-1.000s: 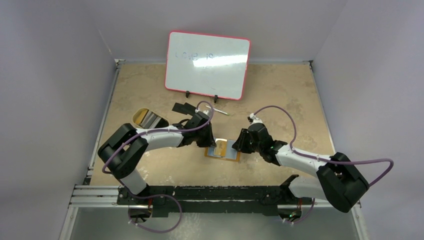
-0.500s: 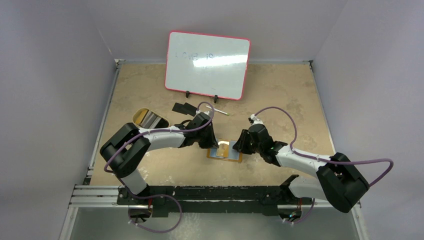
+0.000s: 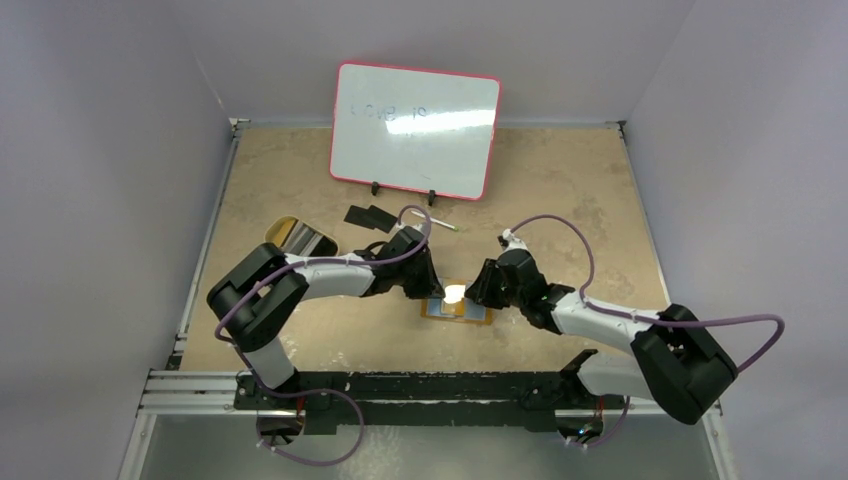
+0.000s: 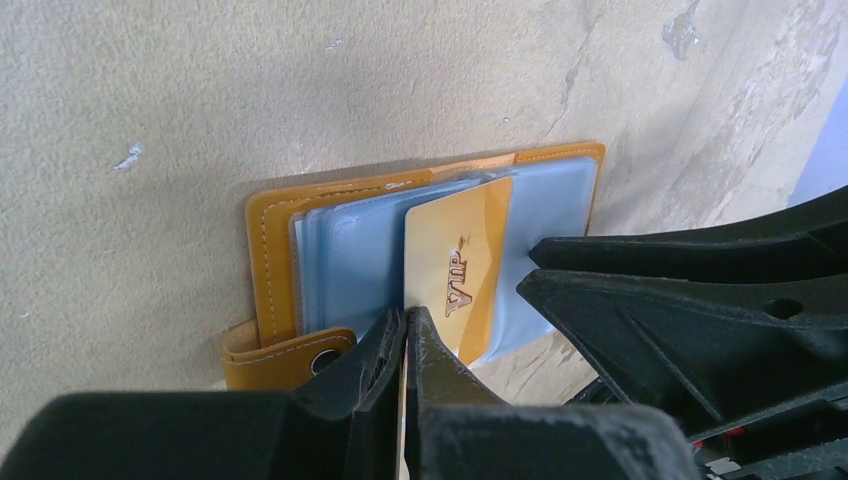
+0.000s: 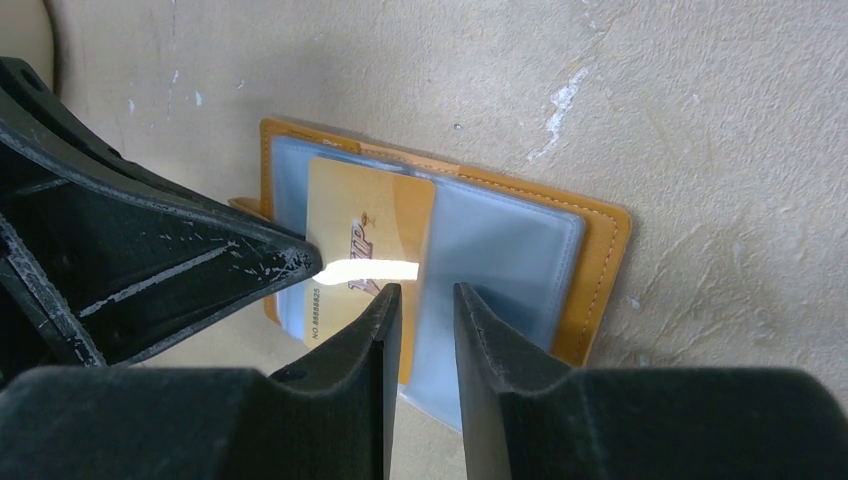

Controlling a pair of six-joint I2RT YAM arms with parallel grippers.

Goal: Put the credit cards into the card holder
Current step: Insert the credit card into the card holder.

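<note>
**Gold card lies over the open holder**

In the overhead frame I see the card holder [image 3: 457,309] lying open on the table [image 3: 560,180], at centre between both arms. My left gripper [image 4: 405,316] is clamped tight on the near edge of the orange-yellow card [image 4: 460,262], which lies over the clear sleeves [image 5: 500,250]. My right gripper [image 5: 425,295] has its jaws a narrow gap apart, tips at the sleeve, gripping nothing I can see. Two black cards [image 3: 368,215] lie at upper left of centre.
</note>
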